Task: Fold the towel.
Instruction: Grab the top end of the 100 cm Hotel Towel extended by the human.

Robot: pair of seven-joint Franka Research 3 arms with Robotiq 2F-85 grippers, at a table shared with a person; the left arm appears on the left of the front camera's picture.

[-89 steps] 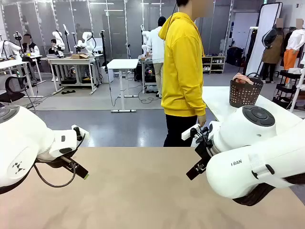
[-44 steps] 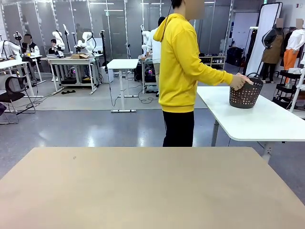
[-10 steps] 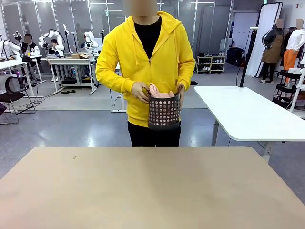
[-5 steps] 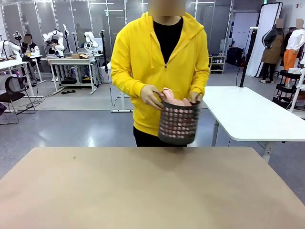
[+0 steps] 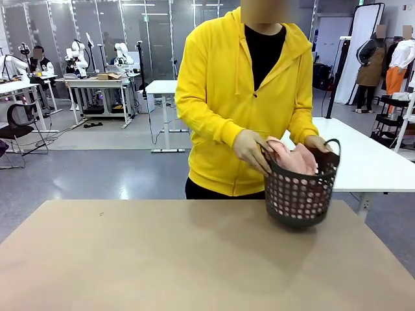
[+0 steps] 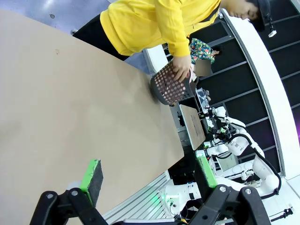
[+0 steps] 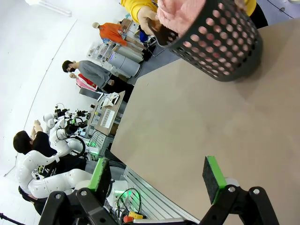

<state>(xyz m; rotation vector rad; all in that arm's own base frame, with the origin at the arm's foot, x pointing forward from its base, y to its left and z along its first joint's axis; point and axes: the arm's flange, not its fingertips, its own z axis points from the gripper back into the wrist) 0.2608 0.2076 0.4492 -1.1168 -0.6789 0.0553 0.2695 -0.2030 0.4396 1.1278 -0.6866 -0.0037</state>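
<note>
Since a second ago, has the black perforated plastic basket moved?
Yes. The black perforated plastic basket has shifted right and down: it now overlaps the white side table and sits low over the tan tabletop.

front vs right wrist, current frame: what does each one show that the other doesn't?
Front adds: most of the person's yellow hoodie and the white side table behind. Right wrist adds: the right gripper, open and empty, plus other people at benches farther off. Both: the black basket holding the pink towel, at the tan table on its far side.
</note>
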